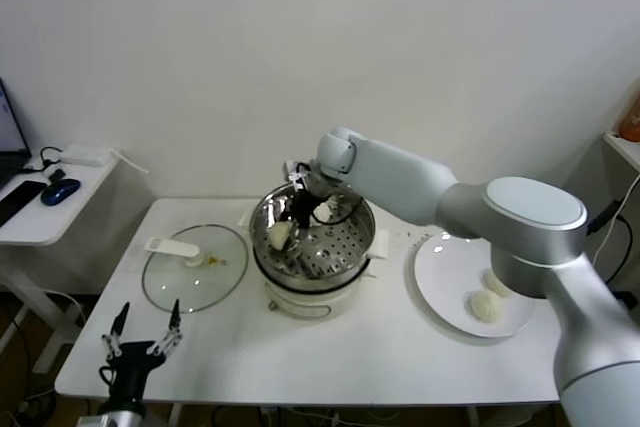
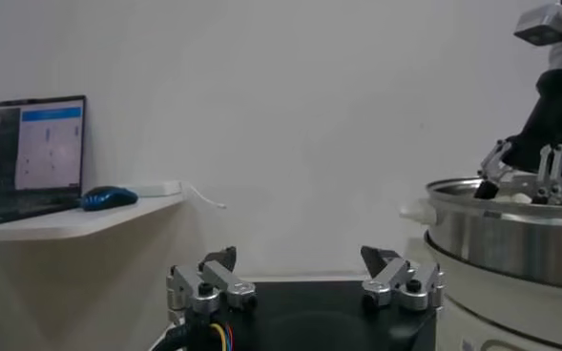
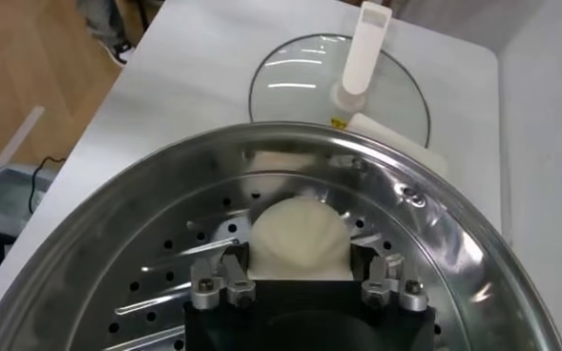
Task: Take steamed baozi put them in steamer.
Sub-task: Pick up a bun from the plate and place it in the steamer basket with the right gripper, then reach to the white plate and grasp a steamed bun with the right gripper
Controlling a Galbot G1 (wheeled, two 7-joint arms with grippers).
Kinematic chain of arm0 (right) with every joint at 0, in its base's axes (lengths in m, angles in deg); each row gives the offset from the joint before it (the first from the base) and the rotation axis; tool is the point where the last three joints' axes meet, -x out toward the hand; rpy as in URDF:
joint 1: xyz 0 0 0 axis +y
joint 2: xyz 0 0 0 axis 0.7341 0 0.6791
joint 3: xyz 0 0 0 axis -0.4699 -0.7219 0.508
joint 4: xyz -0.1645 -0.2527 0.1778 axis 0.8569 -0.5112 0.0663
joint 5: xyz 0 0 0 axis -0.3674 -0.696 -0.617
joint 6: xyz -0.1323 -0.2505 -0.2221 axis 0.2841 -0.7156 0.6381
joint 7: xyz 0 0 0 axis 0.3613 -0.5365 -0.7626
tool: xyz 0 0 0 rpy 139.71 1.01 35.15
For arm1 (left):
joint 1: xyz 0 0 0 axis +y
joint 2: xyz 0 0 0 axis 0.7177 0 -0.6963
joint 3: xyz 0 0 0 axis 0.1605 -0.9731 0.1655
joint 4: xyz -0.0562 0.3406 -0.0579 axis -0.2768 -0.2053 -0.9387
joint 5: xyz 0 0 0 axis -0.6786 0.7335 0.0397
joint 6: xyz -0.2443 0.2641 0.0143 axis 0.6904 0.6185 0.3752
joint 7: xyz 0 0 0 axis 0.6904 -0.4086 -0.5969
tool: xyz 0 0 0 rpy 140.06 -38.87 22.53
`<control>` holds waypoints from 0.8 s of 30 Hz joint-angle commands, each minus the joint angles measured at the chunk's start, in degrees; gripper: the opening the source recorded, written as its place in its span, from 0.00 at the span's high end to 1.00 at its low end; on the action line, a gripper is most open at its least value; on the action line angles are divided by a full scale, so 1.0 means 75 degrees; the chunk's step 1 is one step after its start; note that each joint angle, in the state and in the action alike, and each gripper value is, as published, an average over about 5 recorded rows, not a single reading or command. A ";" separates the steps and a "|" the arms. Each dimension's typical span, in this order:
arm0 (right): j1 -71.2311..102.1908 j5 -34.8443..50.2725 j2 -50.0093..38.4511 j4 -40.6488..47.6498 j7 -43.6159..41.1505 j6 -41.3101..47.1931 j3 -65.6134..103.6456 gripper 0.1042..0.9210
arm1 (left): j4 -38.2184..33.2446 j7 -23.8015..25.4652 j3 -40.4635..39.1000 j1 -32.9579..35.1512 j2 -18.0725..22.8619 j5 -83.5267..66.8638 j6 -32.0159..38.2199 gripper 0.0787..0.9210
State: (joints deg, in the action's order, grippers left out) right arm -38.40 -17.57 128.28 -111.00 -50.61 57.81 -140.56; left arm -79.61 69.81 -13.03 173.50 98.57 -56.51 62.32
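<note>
The right gripper [image 1: 298,215] is reaching down inside the steamer [image 1: 350,209], with a bun [image 3: 298,237] sitting between its fingers [image 3: 225,278] on the perforated floor, close to the basket wall on the side nearest the glass lid [image 1: 196,267]. From the wrist view the fingers stand at either flank of that baozi, right against it or nearly so; I cannot tell whether they are still pinching it or have just let go. Well off to the gripper's other side, past the steamer, two more baozi [image 1: 487,305] lie on the white plate [image 1: 432,277]. The left gripper [image 1: 143,344] hangs low by the near table edge, below the lid, its fingers spread apart and holding nothing.
</note>
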 commanded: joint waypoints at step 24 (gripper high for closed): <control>-0.2498 0.0635 -0.3270 -0.3344 -0.0774 -0.0310 -0.1404 0.12 | -0.0082 0.0005 -0.0039 -0.0007 0.0044 0.0028 -0.0055 0.12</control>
State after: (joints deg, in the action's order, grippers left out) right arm -46.42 -15.00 118.55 -122.09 -53.81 57.00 -144.93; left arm -80.03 69.79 -13.20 173.57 98.84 -56.53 62.14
